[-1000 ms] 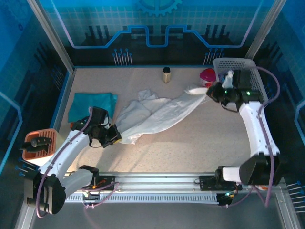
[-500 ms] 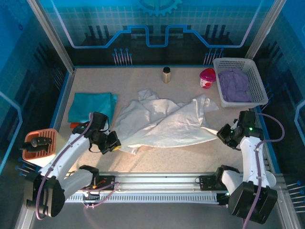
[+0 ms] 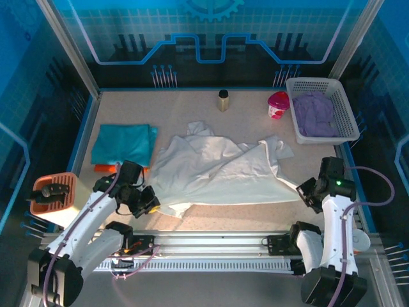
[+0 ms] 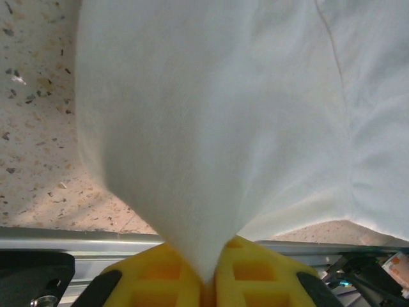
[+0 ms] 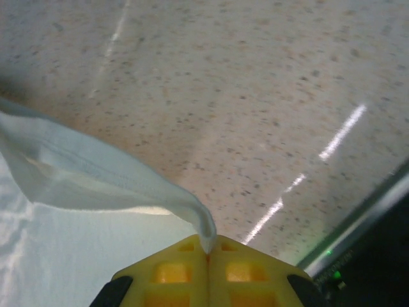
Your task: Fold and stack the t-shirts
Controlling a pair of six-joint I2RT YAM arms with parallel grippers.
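Note:
The large white t-shirt (image 3: 217, 169) lies crumpled across the middle of the table. My left gripper (image 3: 152, 200) is shut on its near left corner, and white cloth (image 4: 211, 128) fans out from between the yellow fingers (image 4: 153, 275). My right gripper (image 3: 305, 194) is shut on the shirt's near right corner, where a hem (image 5: 128, 179) runs into the closed fingers (image 5: 243, 268). The folded teal t-shirt (image 3: 123, 144) lies at the left, on top of the orange t-shirt (image 3: 105, 168), of which just an edge peeks out.
A white mesh basket (image 3: 348, 118) with purple cloth (image 3: 314, 114) stands at the back right. A pink cup (image 3: 278, 103) and a small brown bottle (image 3: 223, 100) stand at the back. An orange tray (image 3: 53, 192) sits off the table's left edge. The metal rail (image 3: 211, 243) runs along the front.
Both grippers pulled the white shirt toward the near edge, spreading it wider and flatter. The right arm came from the basket to the near right.

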